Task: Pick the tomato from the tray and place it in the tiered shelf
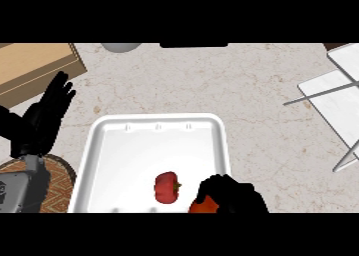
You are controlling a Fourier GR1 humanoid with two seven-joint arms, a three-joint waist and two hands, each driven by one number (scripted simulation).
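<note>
Where the red pepper sits: the red pepper lies on the floor of the tray (149, 150), near its lower end and a little right of the middle, clear of the walls.
Tray: white and rectangular with rounded corners, lying flat on the pale marbled tabletop (241, 95) at the centre of the view.
Right hand: the right hand (232, 195) is black and comes in at the lower edge, over the tray's lower right corner. It is just right of the red pepper, with a strip of white tray between the 2. I cannot tell whether it is open or closed.
Orange-red patch: an orange-red patch (202, 206) shows against the right hand's lower left edge; I cannot tell what it is.
Left hand: the left hand (47, 120) is open with its fingers straight and pointing up. It rests at the view's left, beside the tray's upper left corner, and holds nothing.
Left forearm: the grey forearm (12, 192) is in the lower left corner, over a round brown woven mat (60, 175).
Shelf: the shelf (344, 95) stands at the right edge, white boards with thin grey rods, well apart from the tray and the orange-red patch.
Box: a tan box (30, 67) fills the upper left corner, just above the left hand.
</note>
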